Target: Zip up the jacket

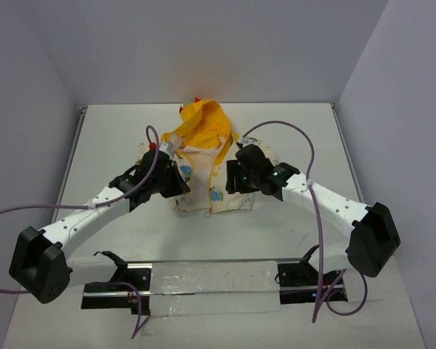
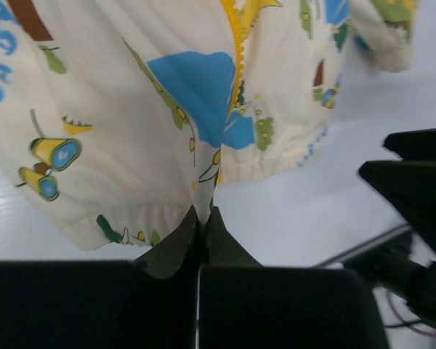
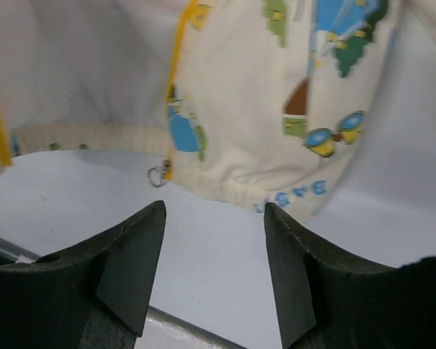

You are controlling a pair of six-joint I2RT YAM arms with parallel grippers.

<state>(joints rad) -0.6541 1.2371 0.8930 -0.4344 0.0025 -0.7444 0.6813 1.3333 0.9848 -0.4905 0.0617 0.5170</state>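
From above, we see the jacket lying near the middle of the table, its yellow hood toward the far edge. The left arm reaches its left flank and the right arm its right flank.

In the left wrist view, the left gripper is pressed together, pinching the jacket's cream hem below the yellow zipper.

In the right wrist view, the right gripper is spread, its 2 fingers apart from the hem. The zipper pull hangs at the hem, untouched.
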